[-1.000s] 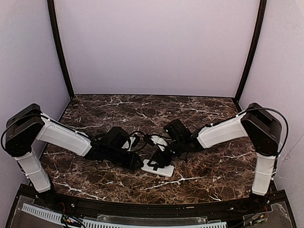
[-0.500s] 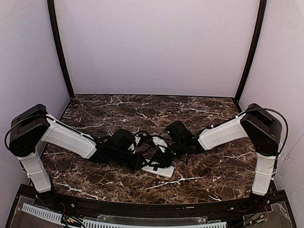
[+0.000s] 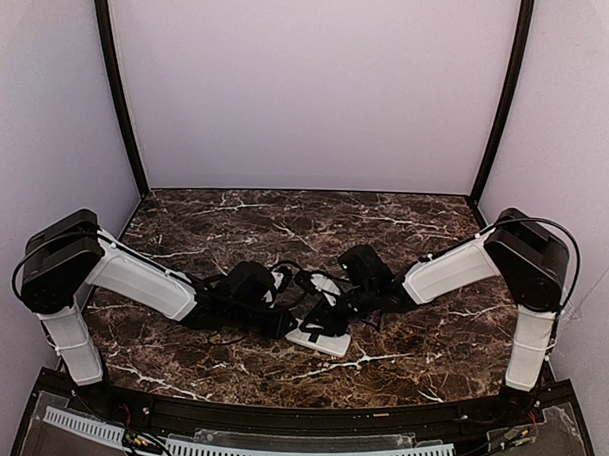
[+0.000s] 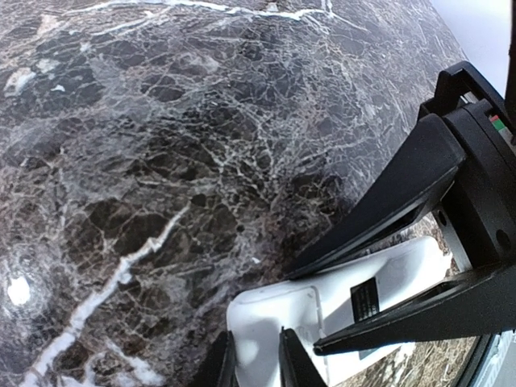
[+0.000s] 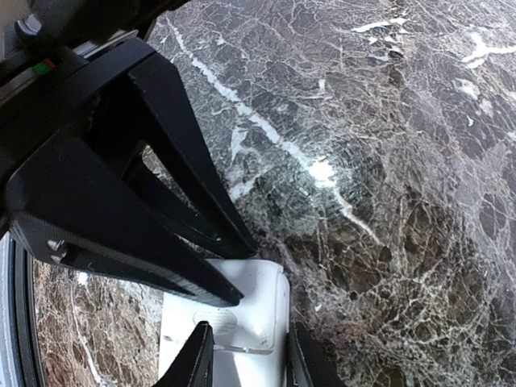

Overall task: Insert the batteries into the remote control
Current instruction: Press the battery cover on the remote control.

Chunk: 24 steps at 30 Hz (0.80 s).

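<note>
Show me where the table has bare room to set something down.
Bare marble table runs along the back wall, beyond both arms, and again between each forearm and the front edge. The centre is crowded: the left gripper and right gripper meet at the remote control, with cables looped just behind them.

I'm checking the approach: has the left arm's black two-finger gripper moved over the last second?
Yes. The left gripper has slid slightly right, away from the left black corner post, closer over the white plastic remote control.

White remote control [image 3: 319,339] on a dark brown marble table [image 3: 431,342] veined white.
</note>
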{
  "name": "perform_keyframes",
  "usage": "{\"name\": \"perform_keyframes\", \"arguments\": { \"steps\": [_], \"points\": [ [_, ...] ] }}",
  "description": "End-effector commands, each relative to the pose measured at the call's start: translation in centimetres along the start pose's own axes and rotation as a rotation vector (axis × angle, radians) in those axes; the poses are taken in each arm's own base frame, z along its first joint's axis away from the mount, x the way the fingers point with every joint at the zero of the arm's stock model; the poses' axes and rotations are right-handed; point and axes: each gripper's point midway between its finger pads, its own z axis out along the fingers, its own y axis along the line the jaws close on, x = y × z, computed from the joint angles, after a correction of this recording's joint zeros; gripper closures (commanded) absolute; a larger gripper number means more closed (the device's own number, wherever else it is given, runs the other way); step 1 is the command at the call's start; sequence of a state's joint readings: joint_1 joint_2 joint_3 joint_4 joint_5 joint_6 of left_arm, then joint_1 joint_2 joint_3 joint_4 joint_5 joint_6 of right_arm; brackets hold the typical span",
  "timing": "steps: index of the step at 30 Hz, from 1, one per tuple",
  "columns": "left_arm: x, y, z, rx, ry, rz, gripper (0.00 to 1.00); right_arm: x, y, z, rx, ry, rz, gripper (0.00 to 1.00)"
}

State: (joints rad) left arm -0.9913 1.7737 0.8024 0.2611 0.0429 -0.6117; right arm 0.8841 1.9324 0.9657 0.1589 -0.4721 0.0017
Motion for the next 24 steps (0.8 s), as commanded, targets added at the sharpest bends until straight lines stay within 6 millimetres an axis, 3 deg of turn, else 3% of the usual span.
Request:
{"name": "perform_keyframes", "arguments": {
  "steps": [1,6,9,15,20,24],
  "points": [
    [10.0,-0.3,0.8,0.042,0.333,0.017,0.80,7.6,-1.4,-0.3,0.066,0.221,0.104,0.72],
    [9.2,1.7,-0.6,-0.035,0.293,-0.026,0.75,7.3,-1.4,-0.3,0.065,0.201,0.098,0.71],
    [8.6,2.9,-1.2,-0.064,0.268,-0.042,0.73,6.6,-0.9,-0.9,0.053,0.175,0.092,0.60],
    [8.2,2.7,-0.9,-0.060,0.270,-0.005,0.73,4.1,-0.2,-3.4,0.078,0.095,0.028,0.32],
    [7.1,2.2,-0.7,-0.056,0.250,0.009,0.72,3.5,0.4,-4.9,0.089,0.075,-0.036,0.23],
    [6.3,2.4,-0.6,-0.063,0.236,-0.001,0.72,4.1,0.8,-4.9,0.084,0.088,-0.073,0.22]
  ]
}}
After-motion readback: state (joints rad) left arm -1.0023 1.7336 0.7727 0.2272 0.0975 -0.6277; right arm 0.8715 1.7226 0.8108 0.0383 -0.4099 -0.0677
